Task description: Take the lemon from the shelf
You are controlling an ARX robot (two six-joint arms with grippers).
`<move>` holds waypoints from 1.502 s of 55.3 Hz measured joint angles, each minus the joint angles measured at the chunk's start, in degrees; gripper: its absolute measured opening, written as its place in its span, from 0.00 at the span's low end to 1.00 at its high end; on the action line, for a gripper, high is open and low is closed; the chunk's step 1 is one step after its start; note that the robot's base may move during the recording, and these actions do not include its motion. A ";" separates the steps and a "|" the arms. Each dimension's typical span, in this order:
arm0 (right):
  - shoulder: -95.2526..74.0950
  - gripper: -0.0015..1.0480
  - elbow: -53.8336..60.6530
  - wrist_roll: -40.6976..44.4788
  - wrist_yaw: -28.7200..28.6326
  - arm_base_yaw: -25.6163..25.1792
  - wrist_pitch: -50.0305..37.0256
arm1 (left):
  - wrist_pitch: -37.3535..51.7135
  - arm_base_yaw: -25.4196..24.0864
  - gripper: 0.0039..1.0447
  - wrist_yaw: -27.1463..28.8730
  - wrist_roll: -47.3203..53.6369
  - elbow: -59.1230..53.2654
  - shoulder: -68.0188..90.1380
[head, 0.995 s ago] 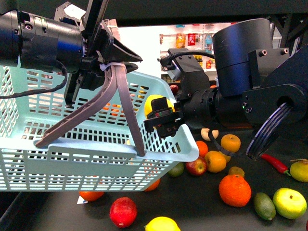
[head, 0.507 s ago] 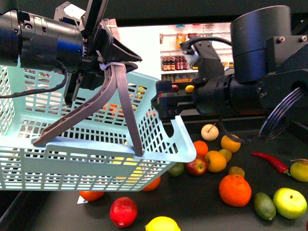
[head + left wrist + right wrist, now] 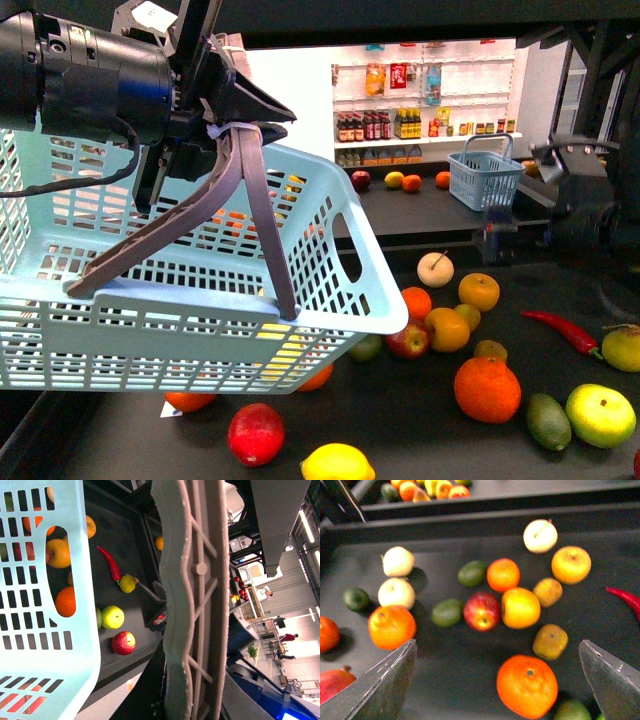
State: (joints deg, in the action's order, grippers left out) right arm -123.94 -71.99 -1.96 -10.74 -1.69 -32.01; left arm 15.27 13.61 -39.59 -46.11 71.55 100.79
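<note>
My left gripper (image 3: 225, 128) is shut on the grey handle (image 3: 255, 215) of a pale blue mesh basket (image 3: 330, 250), which it holds above the shelf's black deck (image 3: 420, 425). The handle (image 3: 192, 605) runs down the middle of the left wrist view. A yellow lemon (image 3: 281, 345) shows through the basket's mesh, low inside it. Another plain yellow fruit (image 3: 338, 464) lies on the deck at the front edge. My right gripper (image 3: 497, 238) hangs at the far right, clear of the basket. In the right wrist view it (image 3: 497, 680) stands open and empty above a big orange (image 3: 527, 685).
Loose fruit covers the deck: oranges (image 3: 488, 390), red apples (image 3: 255, 434), a yellow-green apple (image 3: 600, 415), a green fruit (image 3: 549, 423) and a red chili (image 3: 562, 332). A farther shelf carries a small blue basket (image 3: 485, 178).
A second ago my right gripper held the lemon over the basket rim. It let go and the arm drew back to the right; the lemon now lies in the basket.
</note>
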 joint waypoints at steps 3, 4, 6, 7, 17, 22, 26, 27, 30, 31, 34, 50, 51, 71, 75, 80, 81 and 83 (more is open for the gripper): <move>-2.21 0.93 0.63 1.29 0.00 -0.28 -0.57 | 0.00 0.00 0.11 0.00 0.00 0.00 0.00; -2.62 0.93 0.81 1.46 0.02 -0.28 -0.68 | 0.00 0.00 0.11 0.00 0.00 0.00 -0.02; -3.87 0.93 1.29 2.58 0.20 -0.24 -1.07 | 0.00 0.00 0.11 -0.02 0.00 0.00 0.00; -4.68 0.93 1.53 3.28 0.26 -0.11 -1.29 | 0.00 0.00 0.11 -0.02 0.00 0.00 0.00; -10.80 0.93 2.84 7.54 -0.44 2.54 -2.38 | 0.00 0.00 0.11 -0.02 0.00 0.00 0.00; -13.81 0.93 3.61 10.10 -3.21 5.33 -2.71 | 0.00 0.00 0.11 -0.02 0.00 0.00 0.00; -16.00 0.93 4.39 13.66 -6.86 8.41 -2.69 | 0.00 0.00 0.11 -0.04 0.00 0.00 0.00; -16.37 0.93 4.46 14.43 -7.52 8.98 -2.51 | 0.00 0.00 0.11 -0.02 0.00 0.00 0.00; -17.59 0.93 4.48 16.72 -9.55 10.80 -1.81 | 0.00 0.00 0.11 -0.02 -0.02 0.00 0.00; -17.94 0.93 4.48 17.25 -10.01 11.28 -1.70 | 0.00 0.00 0.11 -0.02 -0.02 0.00 0.00; -19.32 0.93 4.46 18.56 -11.34 12.81 -1.68 | 0.00 0.00 0.11 -0.02 0.02 0.00 0.00; -26.62 0.93 -1.14 24.46 -12.37 17.77 -2.08 | 0.00 0.00 0.11 -0.02 0.00 0.00 0.00; -27.12 0.93 -1.60 24.57 -11.89 17.99 -2.25 | 0.00 0.00 0.11 -0.02 0.00 0.00 0.00; -32.46 0.93 -9.29 25.55 -8.76 19.34 -2.05 | 0.00 0.00 0.10 -0.02 0.00 0.00 0.00; -33.38 0.93 -11.19 25.55 -7.54 19.54 -1.18 | 0.00 0.00 0.10 -0.02 0.00 0.00 0.00; -34.67 0.93 -13.53 25.75 -6.73 19.80 0.31 | 0.00 0.00 0.10 -0.04 0.00 0.00 0.00; -34.93 0.93 -13.97 25.81 -6.56 19.87 0.55 | 0.00 0.00 0.10 -0.04 0.00 0.00 0.00; -35.50 0.93 -14.67 25.86 -6.25 20.04 0.96 | 0.00 0.00 0.10 -0.02 0.00 0.00 0.00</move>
State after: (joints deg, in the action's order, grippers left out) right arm -159.44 -86.65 23.90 -16.99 18.35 -31.05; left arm 15.27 13.61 -39.62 -46.11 71.55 100.79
